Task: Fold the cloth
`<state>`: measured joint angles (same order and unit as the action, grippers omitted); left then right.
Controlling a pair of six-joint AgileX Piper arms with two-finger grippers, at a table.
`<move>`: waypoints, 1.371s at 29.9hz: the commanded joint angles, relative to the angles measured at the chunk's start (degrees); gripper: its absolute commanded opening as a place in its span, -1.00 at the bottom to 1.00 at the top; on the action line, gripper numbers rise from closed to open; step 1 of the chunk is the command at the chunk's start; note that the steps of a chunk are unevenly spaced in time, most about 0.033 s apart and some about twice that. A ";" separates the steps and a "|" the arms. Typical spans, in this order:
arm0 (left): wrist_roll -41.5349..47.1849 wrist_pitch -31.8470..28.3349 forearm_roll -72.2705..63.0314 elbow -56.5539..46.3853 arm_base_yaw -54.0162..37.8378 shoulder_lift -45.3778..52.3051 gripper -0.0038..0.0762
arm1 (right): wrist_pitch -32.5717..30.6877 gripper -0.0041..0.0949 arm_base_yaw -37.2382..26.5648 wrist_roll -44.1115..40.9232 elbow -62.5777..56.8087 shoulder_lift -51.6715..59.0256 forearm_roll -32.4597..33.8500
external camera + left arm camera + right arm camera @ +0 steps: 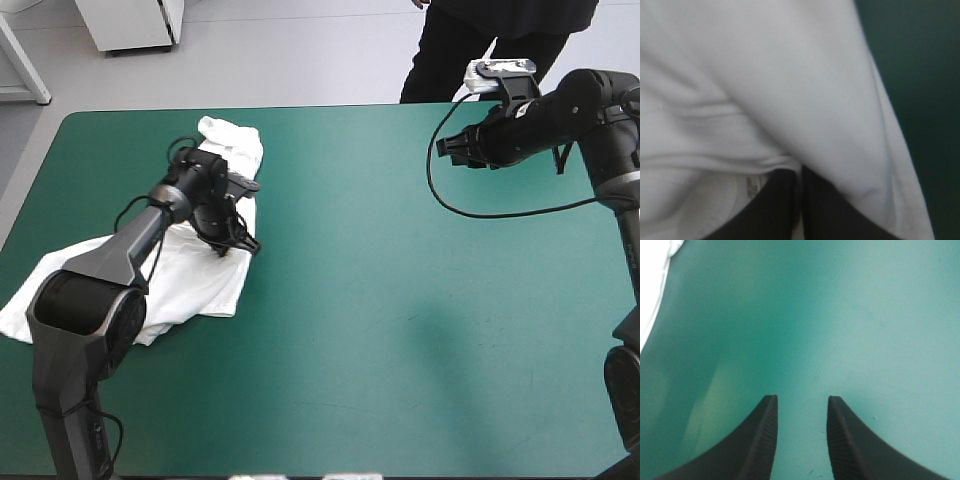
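The white T-shirt [200,275] lies rumpled and partly spread over the left side of the desk [400,300]. One end is bunched toward the far edge and the other trails out to the desk's left edge. The left tool [238,245] is down on the T-shirt's right-hand margin, about midway along its length. Its black fingers [775,205] are pressed all but together on a fold of the cloth. White fabric drapes over and around them, and a small printed label [751,186] shows just beside them. The right tool [450,148] is well apart from the T-shirt, far off to its right. It hangs over bare teal-green cover with its fingers standing apart and nothing between them.
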<state>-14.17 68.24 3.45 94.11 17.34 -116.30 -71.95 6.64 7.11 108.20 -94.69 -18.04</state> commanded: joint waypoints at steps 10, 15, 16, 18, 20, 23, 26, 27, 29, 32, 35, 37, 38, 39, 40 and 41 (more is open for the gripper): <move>-0.62 -0.42 -7.74 0.19 26.68 1.39 -0.93 | 4.04 -0.27 -0.55 0.48 1.57 2.56 -0.73; -0.86 -0.42 -7.74 2.10 36.16 1.88 -0.93 | 4.71 -0.27 -0.55 0.48 1.57 2.44 -0.73; -0.86 -0.31 -7.74 3.15 37.62 1.93 -0.93 | 4.71 -0.27 -0.55 0.48 1.57 2.44 -0.73; -1.01 -0.08 -7.82 5.59 40.85 1.93 -0.93 | 4.71 -0.27 -0.55 0.48 1.57 2.32 -0.73; -1.01 0.15 -7.96 7.88 43.63 1.93 -0.93 | 4.71 -0.27 -0.55 0.48 1.57 2.20 -0.84; -1.27 0.29 -7.96 10.03 46.67 1.93 -0.93 | 4.71 -0.27 -0.55 0.48 1.57 2.10 -0.84; -2.08 0.05 -7.96 10.27 47.56 1.93 -0.93 | 4.49 -0.27 -0.55 0.48 1.57 2.10 -1.25; -1.76 0.06 -7.96 10.27 47.56 1.83 -0.93 | 4.49 -0.27 -0.55 0.48 1.57 2.10 -1.39; -1.51 0.06 -7.16 10.27 47.02 1.83 -0.92 | 4.35 -0.27 -0.55 0.48 1.57 2.10 -1.39; -2.07 -0.29 -7.15 10.27 45.52 1.83 -0.80 | 4.25 -0.27 -0.55 0.38 1.57 2.10 -1.39; -1.78 0.38 -8.24 10.27 44.21 1.83 -0.47 | 4.25 -0.27 -0.55 0.38 1.57 2.10 -1.39; -0.91 1.04 -8.48 10.30 43.77 1.83 -0.13 | 4.25 -0.27 -0.55 0.38 1.57 2.10 -1.39; -0.05 1.56 -7.95 10.30 43.52 1.94 0.05 | 4.25 -0.27 -0.55 0.38 1.57 2.10 -1.39; 0.32 2.21 -7.77 10.52 43.26 2.08 0.19 | 4.25 -0.27 -0.55 0.38 1.57 2.10 -1.39; 0.31 3.32 -7.17 10.97 43.06 2.32 0.34 | 4.25 -0.27 -0.55 0.38 1.57 2.10 -1.39; 0.63 4.81 -6.13 11.64 42.79 2.54 0.44 | 4.25 -0.27 -0.55 0.38 1.57 2.10 -1.39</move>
<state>-14.93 69.79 -3.84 102.84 60.68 -117.89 -70.12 6.64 7.11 108.20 -94.74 -18.20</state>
